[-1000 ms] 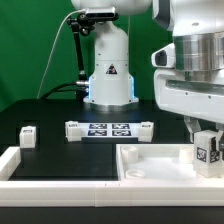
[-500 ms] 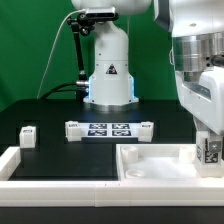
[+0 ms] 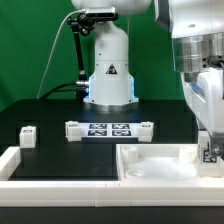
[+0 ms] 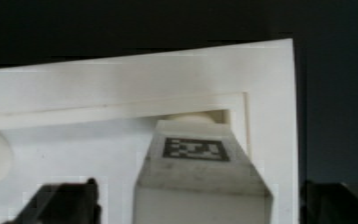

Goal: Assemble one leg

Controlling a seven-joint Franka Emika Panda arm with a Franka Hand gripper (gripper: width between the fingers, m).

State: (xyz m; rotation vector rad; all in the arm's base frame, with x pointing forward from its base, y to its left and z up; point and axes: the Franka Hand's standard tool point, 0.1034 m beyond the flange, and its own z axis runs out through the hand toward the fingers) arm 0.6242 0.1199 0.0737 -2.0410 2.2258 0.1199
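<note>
Corner work right now: my pincer (image 3: 211, 150) hangs low at the exterior view's right edge, and the leg (image 4: 201, 160) I'm releasing stands upright between my two dark fingers (image 4: 66, 203), tag face toward the wrist camera. Its far end sits tight in the inner corner of the white square tray-like piece (image 3: 150, 160), and I can't tell whether it touches the floor there. Raised rim runs close on two sides of the leg, so there's almost no slack toward that corner; the open room lies back across the tray's flat floor, toward the exterior view's left. Beyond the tray's outer edge in the wrist view, only dark table (image 4: 140, 25).

Count as I see it in the exterior view: one tray-like piece, front right. One marker board (image 3: 110, 129) lying flat mid-table, well apart from the tray's rim with bare black table between. One more small white leg (image 3: 28, 135) standing alone at the exterior view's left, well clear of everything. So four legs in all, two of them at the marker board's ends, and none in my grip. A long white rim (image 3: 60, 170) runs along the near edge, close beside the tray.
</note>
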